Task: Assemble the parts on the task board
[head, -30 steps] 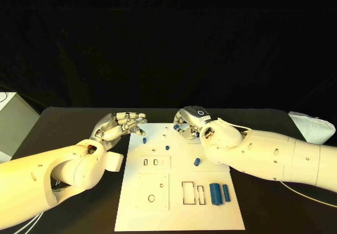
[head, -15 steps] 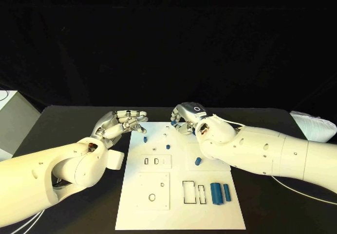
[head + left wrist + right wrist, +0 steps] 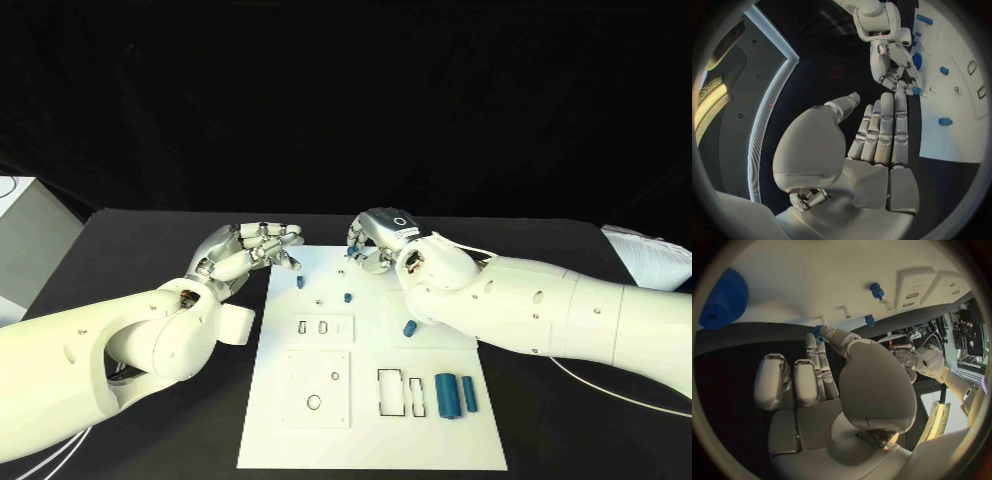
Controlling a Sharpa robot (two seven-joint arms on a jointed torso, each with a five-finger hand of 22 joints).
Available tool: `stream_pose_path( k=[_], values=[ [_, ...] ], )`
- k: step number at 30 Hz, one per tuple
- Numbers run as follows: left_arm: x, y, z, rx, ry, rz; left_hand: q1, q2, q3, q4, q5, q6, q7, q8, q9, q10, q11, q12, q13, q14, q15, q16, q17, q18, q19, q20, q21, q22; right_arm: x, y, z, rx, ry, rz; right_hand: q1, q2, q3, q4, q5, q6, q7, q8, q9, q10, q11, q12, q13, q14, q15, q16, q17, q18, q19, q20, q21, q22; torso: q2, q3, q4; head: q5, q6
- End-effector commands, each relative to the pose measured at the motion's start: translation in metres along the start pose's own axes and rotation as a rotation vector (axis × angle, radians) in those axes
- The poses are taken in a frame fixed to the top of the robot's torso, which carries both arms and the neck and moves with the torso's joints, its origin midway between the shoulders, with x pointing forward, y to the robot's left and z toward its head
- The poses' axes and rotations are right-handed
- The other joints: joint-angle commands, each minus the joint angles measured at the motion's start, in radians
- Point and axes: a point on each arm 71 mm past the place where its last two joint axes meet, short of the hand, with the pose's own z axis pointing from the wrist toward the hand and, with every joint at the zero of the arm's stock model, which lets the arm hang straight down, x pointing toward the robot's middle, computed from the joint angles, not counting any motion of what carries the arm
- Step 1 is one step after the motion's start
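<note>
On the white task board [image 3: 371,400] at the black surface's centre, two blue cylinders [image 3: 456,394] lay at five o'clock, while beyond, the right hand [image 3: 378,240] pinched a small blue part [image 3: 817,332] and the left hand [image 3: 248,250] hovered with fingers loosely curled, holding nothing.

Two bulky white arms, smooth-shelled — the left hand [image 3: 248,250] and right hand [image 3: 378,238] silver, jointed; a thin white cable trails the right arm.
</note>
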Motion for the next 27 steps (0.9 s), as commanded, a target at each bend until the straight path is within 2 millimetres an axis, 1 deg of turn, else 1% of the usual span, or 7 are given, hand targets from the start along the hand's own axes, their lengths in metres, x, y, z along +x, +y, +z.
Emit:
stream_pose_path(
  k=[1, 6, 11, 17, 24, 27],
  values=[
    [0.0024, -0.0018, 0.0008, 0.008, 0.015, -0.010, -0.007, -0.001, 0.006, 0.000, 0.003, -0.004, 0.003, 0.003, 0.001, -0.006, 0.004, -0.001, 0.001, -0.009, -0.001, -0.006, -0.001, 0.009, -0.008, 0.001, 0.005, 0.001, 0.0015, 0.0041, 0.0004, -0.022, 0.015, -0.001, 0.002, 0.011, -0.001, -0.003, 0.001, -0.003, 0.001, 0.002, 0.004, 0.008, -0.006, 0.003, 0.010, 0.025, -0.004, 0.002, 0.000, -0.010, 0.006, 0.001, 0.006, 0.002, 0.007, -0.0017, -0.0002, -0.001, 0.001],
    [0.0024, -0.0019, 0.0009, 0.008, 0.015, -0.010, -0.007, -0.001, 0.006, 0.000, 0.003, -0.004, 0.003, 0.003, 0.001, -0.006, 0.004, -0.001, 0.001, -0.009, -0.001, -0.006, -0.001, 0.009, -0.008, 0.001, 0.005, 0.001, 0.0019, 0.0069, -0.0005, -0.029, 0.021, 0.002, 0.002, 0.011, -0.001, -0.003, 0.001, -0.003, 0.001, 0.002, 0.004, 0.008, -0.006, 0.003, 0.010, 0.025, -0.004, 0.002, 0.000, -0.010, 0.006, 0.001, 0.006, 0.002, 0.008, -0.0027, 0.0020, 0.000, -0.001],
    [0.0014, -0.0020, 0.0010, 0.009, 0.012, -0.008, -0.007, -0.001, 0.006, 0.000, 0.003, -0.004, 0.003, 0.003, 0.001, -0.006, 0.004, -0.001, 0.001, -0.009, -0.001, -0.006, -0.001, 0.009, -0.008, 0.001, 0.005, 0.001, 0.0022, 0.0086, -0.0013, -0.032, 0.027, 0.003, 0.002, 0.011, -0.001, -0.003, 0.000, -0.004, 0.001, 0.002, 0.005, 0.007, -0.006, 0.003, 0.010, 0.025, -0.004, 0.002, -0.001, -0.009, 0.006, 0.001, 0.005, 0.001, 0.008, -0.0012, 0.0005, 0.003, -0.003],
    [0.0012, -0.0022, 0.0012, 0.009, 0.012, -0.008, -0.007, -0.001, 0.006, 0.000, 0.003, -0.004, 0.003, 0.003, 0.001, -0.006, 0.004, -0.001, 0.001, -0.009, -0.001, -0.006, -0.001, 0.009, -0.008, 0.001, 0.005, 0.001, 0.0027, 0.0102, -0.0009, -0.035, 0.031, 0.003, 0.001, 0.010, -0.001, -0.003, 0.000, -0.004, 0.001, 0.002, 0.005, 0.007, -0.006, 0.003, 0.010, 0.025, -0.004, 0.002, -0.001, -0.009, 0.005, 0.001, 0.004, 0.000, 0.009, -0.0012, -0.0007, 0.005, -0.003],
    [0.0013, -0.0025, 0.0012, 0.010, 0.012, -0.008, -0.007, -0.001, 0.006, 0.000, 0.003, -0.004, 0.003, 0.003, 0.001, -0.006, 0.004, -0.001, 0.001, -0.009, -0.001, -0.006, -0.001, 0.009, -0.008, 0.001, 0.005, 0.001, 0.0039, 0.0110, -0.0001, -0.036, 0.042, -0.001, 0.000, 0.009, -0.001, -0.003, -0.001, -0.006, 0.002, 0.001, 0.006, 0.006, -0.005, 0.003, 0.011, 0.025, -0.004, 0.002, -0.003, -0.009, 0.004, 0.002, 0.002, -0.003, 0.010, -0.0022, 0.0010, 0.004, -0.003],
    [0.0009, -0.0026, 0.0012, 0.009, 0.011, -0.007, -0.007, -0.001, 0.007, 0.000, 0.003, -0.005, 0.003, 0.002, 0.001, -0.008, 0.004, -0.002, 0.000, -0.010, 0.000, -0.006, -0.003, 0.009, -0.010, 0.002, 0.006, 0.002, 0.0048, 0.0102, 0.0008, -0.032, 0.050, -0.005, -0.006, 0.002, -0.001, -0.002, -0.005, -0.017, 0.005, -0.002, 0.009, -0.002, -0.002, 0.001, 0.010, 0.023, -0.002, -0.001, -0.010, -0.007, 0.000, 0.003, -0.002, -0.008, 0.011, -0.0020, 0.0005, 0.004, -0.001]
  ],
)
